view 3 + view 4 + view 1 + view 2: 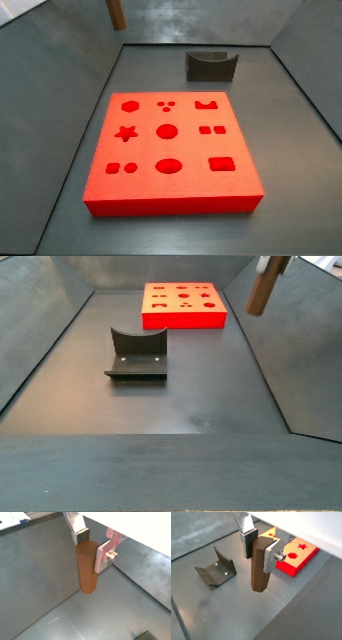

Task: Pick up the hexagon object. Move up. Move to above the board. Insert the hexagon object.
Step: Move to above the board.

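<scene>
My gripper [91, 549] is shut on the hexagon object [87, 569], a slim brown wooden peg that hangs upright from between the silver fingers [102, 558], well above the grey floor. Both wrist views show the grip [260, 552] on the peg's upper part [258, 572]. The red board [295, 562] with shaped holes lies on the floor, off to one side of the peg. In a side view the peg [267, 284] hangs in the air to the right of the board [185, 304]. In a side view only the peg's lower end [116, 12] shows beyond the board [167, 150].
The fixture [136, 356] stands on the floor apart from the board and shows in a wrist view [214, 571] and in a side view [210, 65]. Grey sloping walls [314, 346] enclose the floor.
</scene>
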Motion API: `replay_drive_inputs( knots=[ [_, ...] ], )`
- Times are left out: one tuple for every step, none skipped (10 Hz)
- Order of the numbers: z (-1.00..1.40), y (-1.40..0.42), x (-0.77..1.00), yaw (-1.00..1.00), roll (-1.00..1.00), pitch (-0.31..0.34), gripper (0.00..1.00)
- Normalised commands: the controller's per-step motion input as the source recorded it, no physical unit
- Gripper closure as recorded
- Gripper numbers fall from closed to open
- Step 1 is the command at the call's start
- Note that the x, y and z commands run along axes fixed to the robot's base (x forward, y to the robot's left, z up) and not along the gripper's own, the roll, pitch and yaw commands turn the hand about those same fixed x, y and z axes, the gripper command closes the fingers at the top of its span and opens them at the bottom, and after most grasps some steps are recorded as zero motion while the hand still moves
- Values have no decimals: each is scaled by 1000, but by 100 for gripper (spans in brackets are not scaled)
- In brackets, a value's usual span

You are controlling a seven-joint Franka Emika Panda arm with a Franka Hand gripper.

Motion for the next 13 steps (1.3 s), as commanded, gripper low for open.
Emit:
replay_drive_inputs(
  knots=[
    [1000,27,61,-21,25,80,100],
    [1000,26,56,-21,25,83,100],
    [1000,24,49,-22,24,85,100],
    [1000,23,43,-22,24,82,100],
    [1000,20,34,-22,23,81,100],
    [965,17,27,-22,23,83,100],
    [807,12,17,-23,22,81,100],
    [652,8,11,-23,21,81,100],
    [444,3,5,-23,20,82,100],
    [288,3,3,-22,18,81,100],
    [185,2,3,-21,16,81,100],
    [-9,-1000,502,-361,19,704,100],
    [-12,-1000,510,-309,27,697,100]
  ],
)
